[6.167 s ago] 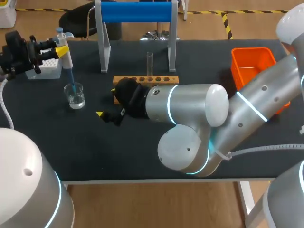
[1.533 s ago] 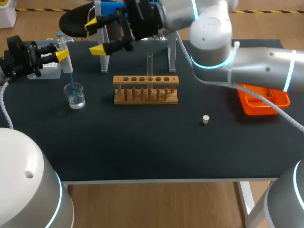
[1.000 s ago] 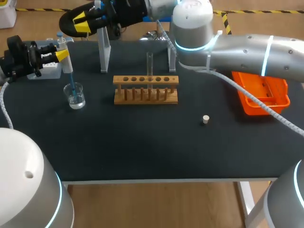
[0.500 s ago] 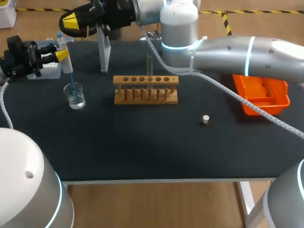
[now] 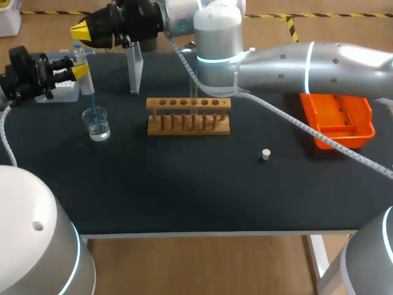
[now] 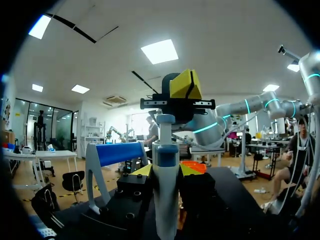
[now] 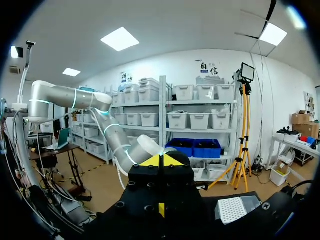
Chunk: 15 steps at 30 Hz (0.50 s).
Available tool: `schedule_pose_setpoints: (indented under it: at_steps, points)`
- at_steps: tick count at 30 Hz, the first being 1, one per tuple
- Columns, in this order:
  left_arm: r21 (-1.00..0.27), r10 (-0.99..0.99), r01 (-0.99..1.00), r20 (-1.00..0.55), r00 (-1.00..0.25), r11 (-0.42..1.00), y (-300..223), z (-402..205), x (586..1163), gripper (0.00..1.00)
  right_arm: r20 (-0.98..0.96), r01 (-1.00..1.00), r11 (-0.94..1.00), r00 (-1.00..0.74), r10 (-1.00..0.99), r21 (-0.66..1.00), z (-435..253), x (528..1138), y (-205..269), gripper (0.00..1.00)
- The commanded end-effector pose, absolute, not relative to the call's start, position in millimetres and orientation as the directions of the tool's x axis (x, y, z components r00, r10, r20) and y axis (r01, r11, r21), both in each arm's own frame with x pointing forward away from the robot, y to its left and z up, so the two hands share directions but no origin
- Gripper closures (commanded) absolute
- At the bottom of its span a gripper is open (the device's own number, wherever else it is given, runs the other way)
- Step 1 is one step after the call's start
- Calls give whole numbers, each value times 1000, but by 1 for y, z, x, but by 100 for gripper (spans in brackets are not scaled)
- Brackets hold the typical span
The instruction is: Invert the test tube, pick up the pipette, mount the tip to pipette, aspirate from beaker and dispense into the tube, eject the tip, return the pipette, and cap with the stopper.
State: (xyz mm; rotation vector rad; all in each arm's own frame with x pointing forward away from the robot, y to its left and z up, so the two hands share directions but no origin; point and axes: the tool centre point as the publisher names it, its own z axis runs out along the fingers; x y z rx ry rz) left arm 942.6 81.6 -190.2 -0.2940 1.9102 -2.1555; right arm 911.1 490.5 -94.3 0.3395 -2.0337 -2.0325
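My left gripper [image 5: 75, 69] is shut on the white pipette [image 5: 85, 72], held upright at the table's far left. The pipette's blue tip dips into the glass beaker [image 5: 97, 123] of clear liquid. In the left wrist view the pipette [image 6: 165, 190] stands between the yellow fingertips [image 6: 142, 170]. My right arm reaches across the back of the table; its gripper [image 5: 80, 30], shut and empty, hovers just above the pipette's top button. The left wrist view shows that gripper [image 6: 185, 84] over the pipette. The wooden rack [image 5: 188, 115] stands mid-table, its test tube largely hidden behind my right arm. The stopper [image 5: 266, 154] lies alone.
A tip box [image 5: 61, 91] sits behind the beaker, also seen as the tip box [image 7: 232, 209] under my right gripper. The blue-barred pipette stand [image 5: 135, 61] rises at the back. An orange tray [image 5: 341, 123] sits at the right.
My right gripper has closed and swung left along the back of the table, ending above the pipette's top. The left arm, pipette and beaker have stayed put.
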Motion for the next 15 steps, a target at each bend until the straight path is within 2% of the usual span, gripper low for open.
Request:
schedule_pose_setpoints:
  at_steps: [1, 15]
  points:
    - [-992, -310, 51, -13, -951, -114, 83, -191, 943, 100, 11, 11, 4, -943, -333, 1000, -98, 914, 496, 100]
    - [-992, -310, 51, -13, -951, -114, 83, -191, 943, 100, 27, 18, 30, -952, -304, 999, -109, 924, 506, 100]
